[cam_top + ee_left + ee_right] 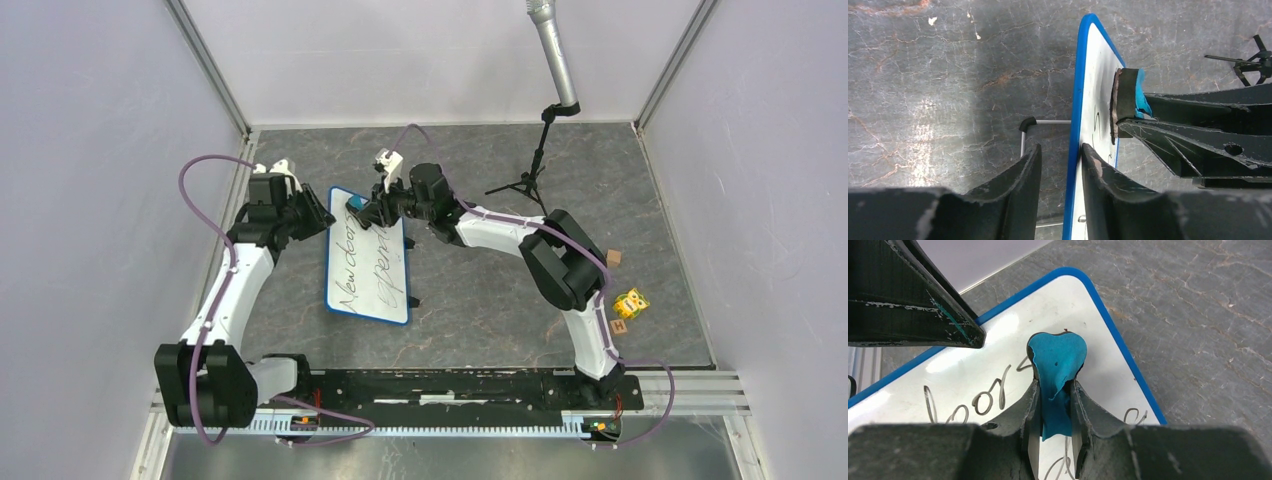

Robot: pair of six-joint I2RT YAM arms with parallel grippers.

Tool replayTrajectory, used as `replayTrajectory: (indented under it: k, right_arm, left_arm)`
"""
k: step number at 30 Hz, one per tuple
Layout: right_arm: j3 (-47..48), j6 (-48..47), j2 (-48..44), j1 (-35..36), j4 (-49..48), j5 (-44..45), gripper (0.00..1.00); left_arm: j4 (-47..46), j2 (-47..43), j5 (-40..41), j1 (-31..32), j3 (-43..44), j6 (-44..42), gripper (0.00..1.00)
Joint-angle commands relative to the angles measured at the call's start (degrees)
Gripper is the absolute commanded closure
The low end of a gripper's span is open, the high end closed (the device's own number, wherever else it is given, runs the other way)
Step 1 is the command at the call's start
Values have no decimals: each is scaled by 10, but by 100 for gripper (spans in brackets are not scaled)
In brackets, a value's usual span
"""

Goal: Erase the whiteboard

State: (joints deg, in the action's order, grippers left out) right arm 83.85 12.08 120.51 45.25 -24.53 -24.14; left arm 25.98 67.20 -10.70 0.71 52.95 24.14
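Observation:
The whiteboard (370, 262) with a blue rim stands propped up left of mid-table, with black handwriting on its face. My right gripper (366, 212) is shut on a blue eraser (355, 204) and presses it on the board's face near the far corner. In the right wrist view the eraser (1057, 357) sticks out between my right gripper's (1054, 385) jaws over the whiteboard (973, 371). My left gripper (318, 215) is at the board's far left edge. In the left wrist view my left gripper (1060, 147) straddles the whiteboard's rim (1077, 100), one finger on the face, the other apart from it. The eraser (1128, 97) shows there too.
A microphone (552, 48) on a small black tripod (527, 185) stands at the back right. A yellow toy block (630, 302) and two small wooden blocks (613, 258) (618, 326) lie at the right. Grey walls close in the table on three sides.

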Motion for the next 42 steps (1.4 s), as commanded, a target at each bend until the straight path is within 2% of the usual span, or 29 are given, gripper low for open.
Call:
replayTrajectory:
  k: [1,4,11,14,16,19,20,21,27,32,37,42]
  right_arm:
    - [27,-8,10,5,-6,-2,89]
    - [36,-12,19,11,3,1,90]
    - [53,-24,34,35,30,16,91]
    - [40,-23,25,52,23,18,91]
    - [30,-21,15,63,19,19,91]
    - [10,-20,-4,76,5,18,92]
    - [3,-15,-8,12,-1,18,92]
    - [-7,-10,-12,78,-10,12,92]
    - [-47,1,-24,81,-39,-15,92]
    - [-45,-6,-18,74,-27,21,92]
    - [-44,48,8,36,-23,64,93]
    - [8,66,64,2,33,70,94]
  left_arm:
    - [-25,15,-25,-2,-3,-25,61]
    - [-27,23,-36,-2,-3,-23,70]
    - [-31,17,-37,-2,-6,-27,78]
    - [-35,15,-40,-2,-7,-30,89]
    - [-37,14,-40,-2,-9,-32,92]
    - [-38,15,-40,-2,-8,-34,94]
    - [-38,17,-40,-2,-8,-34,94]
    - [-38,18,-41,-2,-7,-35,94]
    - [-37,23,-42,-2,-7,-38,95]
    - [-32,24,-41,-2,-5,-41,96]
    - [-28,22,-39,-2,-4,-45,96]
    - [-29,20,-38,-1,-5,-46,97]
